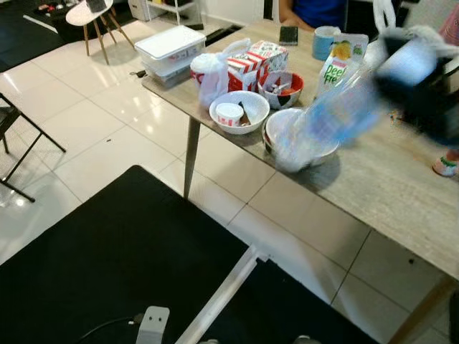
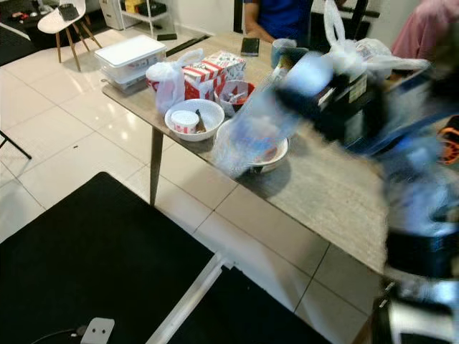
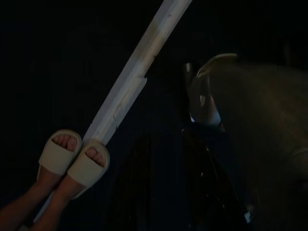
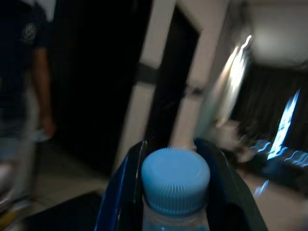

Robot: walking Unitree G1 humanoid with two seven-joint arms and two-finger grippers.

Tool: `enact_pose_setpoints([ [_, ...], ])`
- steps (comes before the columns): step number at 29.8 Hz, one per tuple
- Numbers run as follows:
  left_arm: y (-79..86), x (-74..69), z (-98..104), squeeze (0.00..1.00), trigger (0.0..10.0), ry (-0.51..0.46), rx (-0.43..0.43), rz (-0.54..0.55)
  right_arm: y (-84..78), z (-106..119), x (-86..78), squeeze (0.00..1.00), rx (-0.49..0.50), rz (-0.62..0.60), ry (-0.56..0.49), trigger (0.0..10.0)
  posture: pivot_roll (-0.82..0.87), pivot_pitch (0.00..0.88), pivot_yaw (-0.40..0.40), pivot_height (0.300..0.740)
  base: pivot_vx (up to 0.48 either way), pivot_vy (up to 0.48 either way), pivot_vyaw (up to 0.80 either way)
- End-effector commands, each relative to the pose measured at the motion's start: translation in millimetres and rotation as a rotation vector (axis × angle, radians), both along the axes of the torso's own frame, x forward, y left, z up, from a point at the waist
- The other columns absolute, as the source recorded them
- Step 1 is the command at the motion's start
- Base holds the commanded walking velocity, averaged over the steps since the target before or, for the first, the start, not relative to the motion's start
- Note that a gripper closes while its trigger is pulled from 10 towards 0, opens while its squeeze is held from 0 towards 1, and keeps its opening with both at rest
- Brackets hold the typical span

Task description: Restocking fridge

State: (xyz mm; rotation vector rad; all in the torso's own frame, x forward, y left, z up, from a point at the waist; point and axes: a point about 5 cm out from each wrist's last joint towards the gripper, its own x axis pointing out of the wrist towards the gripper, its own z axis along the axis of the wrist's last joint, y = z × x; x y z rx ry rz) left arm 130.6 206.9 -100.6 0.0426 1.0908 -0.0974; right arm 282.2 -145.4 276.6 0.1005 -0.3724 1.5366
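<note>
Black mat (image 1: pixel 122 265) nearest, spread over pale floor tiles, crossed by a white bar (image 1: pixel 219 294). Further left on the table (image 1: pixel 387 179): stacked white lidded containers (image 1: pixel 169 49), a tied plastic bag (image 1: pixel 212 77), red-and-white cartons (image 1: pixel 251 61), a white bowl (image 1: pixel 239 111) holding a small cup. Then a clear plastic water bottle (image 1: pixel 337 115), heavily smeared by motion, tilted low over a second white bowl (image 1: pixel 297 140), touching or apart impossible to tell. Blue ribbed cap (image 4: pixel 175 179) sharp in the right wrist view, pinched between the black fingers of the right gripper (image 4: pixel 173 192). Rightmost, blurred beyond detail, the right arm (image 2: pixel 423 208). Left wrist view very dark: a person's feet in pale slippers (image 3: pixel 72 161); left gripper's fingers unreadable.
</note>
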Motion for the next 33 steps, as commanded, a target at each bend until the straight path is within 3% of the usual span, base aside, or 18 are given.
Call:
enact_pose_setpoints([
  [1,-4.1,-7.0,-3.0,0.0,10.0,0.021,-0.014,0.009,13.8,-7.9,-3.6,0.0,-0.073,0.021,0.004,0.0,-0.02,0.045,0.027,0.74,0.0,0.0,0.0],
  [2,-3.3,-6.4,-2.7,0.0,10.0,0.019,-0.01,0.01,23.3,-24.5,-5.4,0.0,-0.135,0.036,0.048,0.0,-0.02,0.045,0.027,0.74,0.0,0.0,0.0],
  [3,-3.3,-6.4,-2.7,0.0,10.0,0.019,-0.01,0.01,23.3,-24.5,-5.4,0.0,-0.135,0.036,0.048,0.0,-0.02,0.045,0.027,0.74,0.0,0.0,0.0],
  [5,-1.2,-4.0,-1.7,0.0,10.0,0.009,-0.002,0.017,40.7,-69.4,-10.7,0.0,-0.295,0.051,0.146,0.0,-0.01,0.052,0.026,0.74,0.0,0.0,0.0],
  [6,-1.2,-4.0,-1.7,0.0,10.0,0.009,-0.002,0.017,40.7,-69.4,-10.7,0.0,-0.295,0.051,0.146,0.0,-0.01,0.052,0.026,0.74,0.0,0.0,0.0],
  [8,-0.1,-3.1,-1.2,0.0,10.0,0.005,0.005,0.017,51.3,-105.5,-10.0,0.0,-0.411,0.0,0.188,0.0,-0.01,0.049,0.028,0.74,0.0,0.0,0.0],
  [10,0.8,-3.0,-1.0,0.0,10.0,0.004,0.009,0.017,55.4,-128.0,-7.6,0.0,-0.481,-0.062,0.207,0.0,-0.01,0.049,0.028,0.74,0.0,0.0,0.0],
  [14,3.5,-4.2,-0.9,0.0,10.0,0.006,0.021,0.012,55.5,-159.8,-1.3,0.0,-0.56,-0.186,0.251,0.0,-0.01,0.031,0.027,0.74,0.0,0.0,0.0],
  [16,3.5,-4.2,-0.9,0.0,10.0,0.006,0.021,0.012,55.5,-159.8,-1.3,0.0,-0.56,-0.186,0.251,0.0,-0.01,0.031,0.027,0.74,0.0,0.0,0.0],
  [20,7.7,-5.0,-0.5,0.0,10.0,0.006,0.045,0.013,37.0,-237.6,-3.4,0.0,-0.818,-0.433,0.362,0.0,0.0,0.021,0.021,0.74,0.0,0.0,0.0],
  [22,7.9,-4.6,-0.3,0.0,10.0,0.004,0.046,0.014,34.2,-245.6,-4.5,0.0,-0.84,-0.466,0.38,0.0,0.0,0.014,0.019,0.74,0.0,0.0,0.0],
  [23,7.7,-4.4,-0.3,0.0,10.0,0.003,0.047,0.016,26.5,-260.0,-5.6,0.0,-0.88,-0.554,0.418,0.0,0.0,0.014,0.019,0.74,0.0,0.0,0.0],
  [25,6.9,-4.2,-0.4,0.0,10.0,0.004,0.046,0.016,10.7,-282.7,-11.7,0.0,-0.943,-0.702,0.502,7.6,0.0,0.015,0.022,0.74,0.0,0.0,0.0],
  [28,6.5,-4.2,-0.5,0.0,10.0,0.004,0.046,0.016,5.0,-290.0,-14.8,0.0,-0.961,-0.752,0.532,7.6,0.0,0.015,0.022,0.74,0.0,0.0,0.0],
  [29,5.6,-5.2,-1.0,0.0,10.0,0.008,0.045,0.017,-5.7,-299.3,-20.8,0.0,-0.98,-0.825,0.587,10.0,-0.01,0.007,0.019,0.74,0.0,0.0,0.0],
  [30,4.6,-6.7,-1.8,0.0,10.0,0.013,0.045,0.018,-17.9,-308.6,-28.4,0.0,-0.995,-0.906,0.645,10.0,-0.01,0.004,0.015,0.74,0.0,0.0,0.0],
  [33,4.0,-7.9,-2.3,0.0,10.0,0.016,0.045,0.019,-25.5,-314.3,-33.9,0.0,-1.006,-0.956,0.68,10.0,-0.01,0.004,0.015,0.74,0.0,0.0,0.0],
])
